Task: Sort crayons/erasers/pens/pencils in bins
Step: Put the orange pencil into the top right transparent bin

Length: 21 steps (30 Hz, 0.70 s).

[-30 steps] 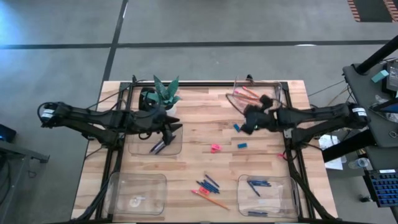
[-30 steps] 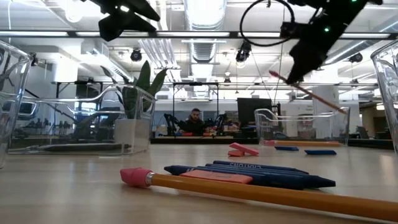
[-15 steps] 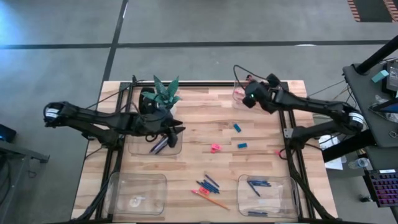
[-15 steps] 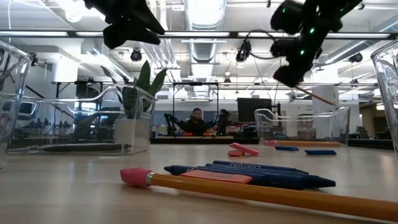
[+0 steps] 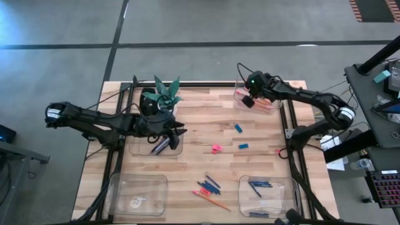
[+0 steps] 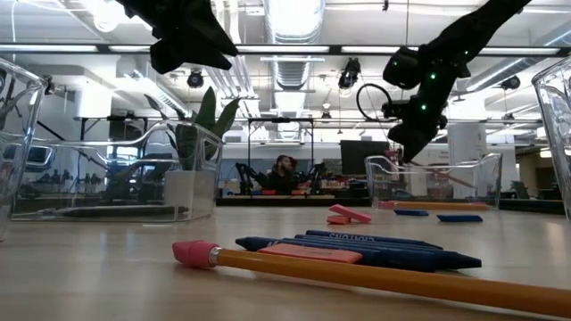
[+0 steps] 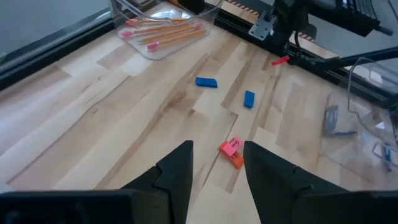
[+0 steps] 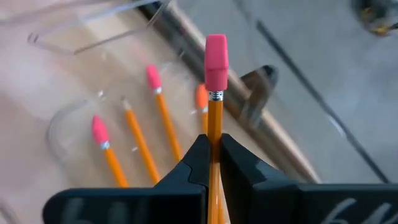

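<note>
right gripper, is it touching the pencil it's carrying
Touching. The right wrist view shows the right gripper with both fingers pressed against the pencil, no gap either side.

Grey concrete floor [image 5: 62, 69] with dark seams; exposed silver ceiling ducts [image 6: 294, 67]; long fluorescent strip lights [image 6: 294, 18] overhead

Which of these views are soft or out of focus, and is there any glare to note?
Right wrist view: the held pencil is sharp, the bin behind it blurred. Low view: the near pencil is slightly soft, ceiling lights glare. High view: evenly lit, small items lack detail. Left wrist view: clear, with mild reflections on the clear bin.
</note>
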Each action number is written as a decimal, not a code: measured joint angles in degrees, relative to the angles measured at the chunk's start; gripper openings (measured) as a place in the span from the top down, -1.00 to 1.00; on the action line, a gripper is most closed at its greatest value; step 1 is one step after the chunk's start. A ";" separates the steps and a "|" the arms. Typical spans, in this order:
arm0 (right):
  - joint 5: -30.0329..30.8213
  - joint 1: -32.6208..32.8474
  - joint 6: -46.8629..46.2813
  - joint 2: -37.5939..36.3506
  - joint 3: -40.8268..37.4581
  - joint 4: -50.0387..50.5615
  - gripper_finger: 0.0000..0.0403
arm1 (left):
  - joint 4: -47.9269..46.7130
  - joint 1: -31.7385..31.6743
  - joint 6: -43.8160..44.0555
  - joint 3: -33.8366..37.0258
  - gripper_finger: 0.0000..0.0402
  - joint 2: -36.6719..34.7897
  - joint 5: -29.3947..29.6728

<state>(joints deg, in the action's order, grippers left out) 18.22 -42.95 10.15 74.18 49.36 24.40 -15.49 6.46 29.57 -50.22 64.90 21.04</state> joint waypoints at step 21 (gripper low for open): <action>-6.45 -2.11 0.92 7.83 0.02 1.08 0.94 | 0.02 0.00 -1.82 0.00 0.36 -0.02 0.02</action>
<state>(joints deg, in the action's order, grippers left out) 11.77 -45.06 11.07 82.01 49.39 25.48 -15.46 6.46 27.75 -50.22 64.88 21.06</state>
